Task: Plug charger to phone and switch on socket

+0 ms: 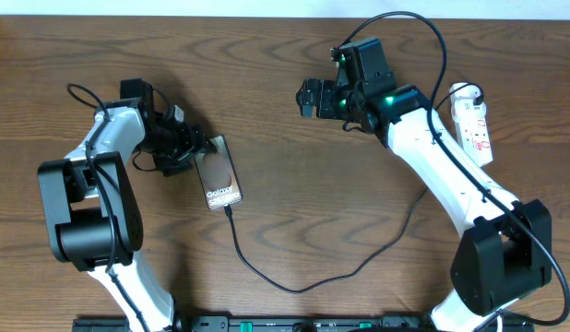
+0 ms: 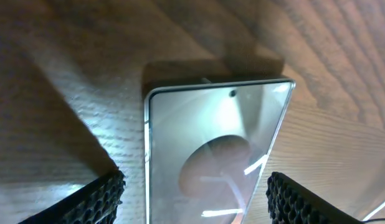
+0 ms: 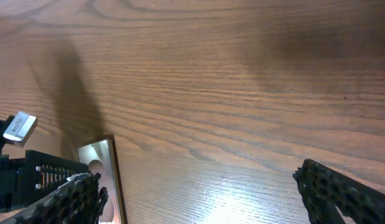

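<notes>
Wood-grain bench is carrying every item under inspection. Phone is lying flat, left of centre, lettering up. Left claw is straddling its upper end. Its fingers are standing spread on either side, released, and in my judgement they are bracing the slab against sliding rather than gripping it.

Charger cable is meeting the phone's lower edge and looping across the bench toward the right arm. Whether the tip is fully seated I cannot tell.

Right claw is hanging spread and empty over bare wood, apart from the phone — likely being kept free for the switch. Socket is lying at the far right, just beside the right forearm.

Judgement: plugging is looking done or nearly so — switching is not yet done.
</notes>
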Robot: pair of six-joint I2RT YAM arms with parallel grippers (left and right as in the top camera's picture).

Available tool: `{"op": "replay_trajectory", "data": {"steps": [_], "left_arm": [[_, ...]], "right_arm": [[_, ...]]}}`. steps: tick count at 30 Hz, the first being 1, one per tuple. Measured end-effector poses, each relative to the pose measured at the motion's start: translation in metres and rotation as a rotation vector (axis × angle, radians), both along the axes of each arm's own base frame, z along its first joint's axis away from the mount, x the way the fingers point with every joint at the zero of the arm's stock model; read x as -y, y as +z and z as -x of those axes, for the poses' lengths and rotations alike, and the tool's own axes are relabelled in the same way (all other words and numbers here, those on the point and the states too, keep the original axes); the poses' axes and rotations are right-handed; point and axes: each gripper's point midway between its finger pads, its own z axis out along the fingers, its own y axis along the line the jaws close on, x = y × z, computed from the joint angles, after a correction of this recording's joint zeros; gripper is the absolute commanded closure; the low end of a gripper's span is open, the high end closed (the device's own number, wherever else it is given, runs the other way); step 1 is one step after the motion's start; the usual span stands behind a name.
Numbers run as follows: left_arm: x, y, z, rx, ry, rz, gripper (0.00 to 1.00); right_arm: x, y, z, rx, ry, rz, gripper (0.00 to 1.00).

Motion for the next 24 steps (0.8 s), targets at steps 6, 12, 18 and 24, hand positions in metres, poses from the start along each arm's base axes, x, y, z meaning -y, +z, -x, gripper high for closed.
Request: {"op": "replay_trajectory", "data": {"steps": [6, 12, 18, 24], "left_arm": [[-0.005, 0.001, 0.002, -0.01, -0.001, -0.032, 0.22], [-0.021, 0.005, 0.001, 0.0, -0.003, -0.127, 0.22], [-0.012, 0.075, -0.013, 0.215, -0.035, -0.076, 0.22], [0.021, 0.192, -0.008, 0.586, -0.151, 0.056, 0.22]], "right_arm": [[0.0, 0.0, 0.0, 0.0, 0.0, 0.0, 0.01], [0.0, 0.0, 0.0, 0.0, 0.0, 0.0, 0.01], [0.0, 0.0, 0.0, -0.001, 0.0, 0.001, 0.01], [0.01, -0.007, 0.005, -0.033, -0.033, 0.039, 0.01]]}}
